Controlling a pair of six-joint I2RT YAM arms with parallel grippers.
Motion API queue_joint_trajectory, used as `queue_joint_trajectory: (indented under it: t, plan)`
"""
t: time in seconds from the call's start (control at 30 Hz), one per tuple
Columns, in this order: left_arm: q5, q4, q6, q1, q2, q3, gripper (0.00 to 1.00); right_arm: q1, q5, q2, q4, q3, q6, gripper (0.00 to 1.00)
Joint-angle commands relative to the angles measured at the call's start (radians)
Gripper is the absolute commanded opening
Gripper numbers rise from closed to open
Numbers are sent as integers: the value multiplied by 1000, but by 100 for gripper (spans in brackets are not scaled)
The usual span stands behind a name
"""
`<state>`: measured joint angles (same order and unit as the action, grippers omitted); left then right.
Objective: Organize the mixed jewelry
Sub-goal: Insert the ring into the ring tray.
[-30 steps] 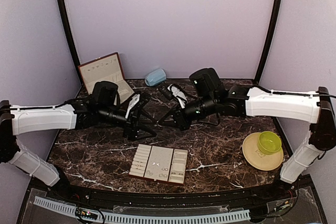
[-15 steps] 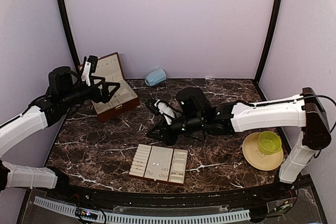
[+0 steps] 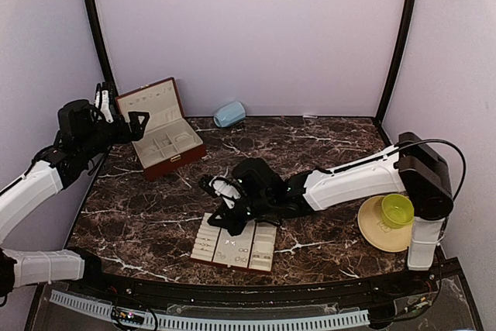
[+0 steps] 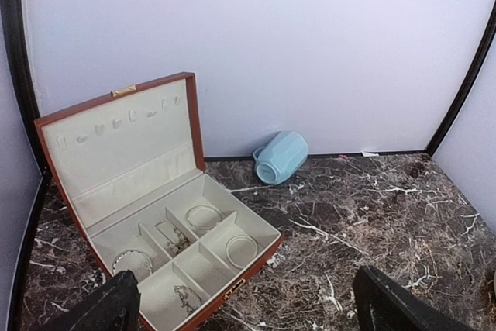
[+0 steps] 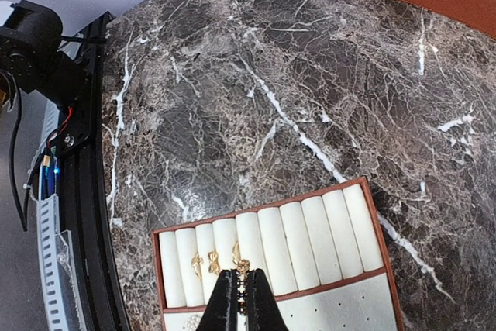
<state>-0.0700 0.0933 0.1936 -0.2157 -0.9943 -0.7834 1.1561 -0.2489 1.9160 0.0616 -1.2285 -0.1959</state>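
Observation:
My right gripper [image 5: 241, 277] is shut on a small gold jewelry piece [image 5: 242, 267], low over the cream ring rolls of the red-brown tray [image 5: 364, 188]. Three gold rings [image 5: 212, 260] sit in the roll slots just left of the tips. From above, the right gripper [image 3: 223, 211] hangs over the tray's [image 3: 267, 267] left section. My left gripper [image 3: 120, 110] is raised at the far left, open and holding nothing. Its dark fingers [image 4: 101, 312] frame the open red-brown box [image 4: 232, 288], whose compartments hold thin bracelets [image 4: 241, 250].
A light blue cup [image 3: 229, 114] lies on its side by the back wall. A green bowl [image 3: 397, 209] sits on a yellow plate [image 3: 373, 230] at the right. Dark marble table between box [image 3: 180, 159] and tray.
My left arm has pulled back from the table's middle, up and to the far left, and its jaws are still open. My right arm has swung forward and down over the tray, still shut.

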Motion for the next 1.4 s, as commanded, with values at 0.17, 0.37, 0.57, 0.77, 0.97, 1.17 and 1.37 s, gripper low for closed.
queue_joint_trajectory:
  t: [0.17, 0.37, 0.57, 0.77, 0.97, 1.17, 1.37]
  plan:
    - [46, -6, -29, 6, 59, 15, 99, 20, 33, 93, 38, -82, 20, 0]
    - [36, -7, -27, 6, 53, 16, 99, 22, 37, 128, 36, -101, 25, 0]
    - [28, -7, -25, 6, 48, 16, 99, 24, 35, 150, 23, -112, 34, 0]
    - [17, 1, -31, 6, 49, 23, 99, 28, 26, 170, 18, -122, 41, 0]
    - [13, 7, -34, 6, 50, 27, 99, 30, 23, 180, 16, -124, 43, 0]
    - [7, 9, -35, 6, 49, 30, 99, 31, 16, 188, 13, -121, 40, 0]
    - [-1, 11, -35, 6, 50, 30, 99, 31, 11, 190, 2, -117, 46, 0]
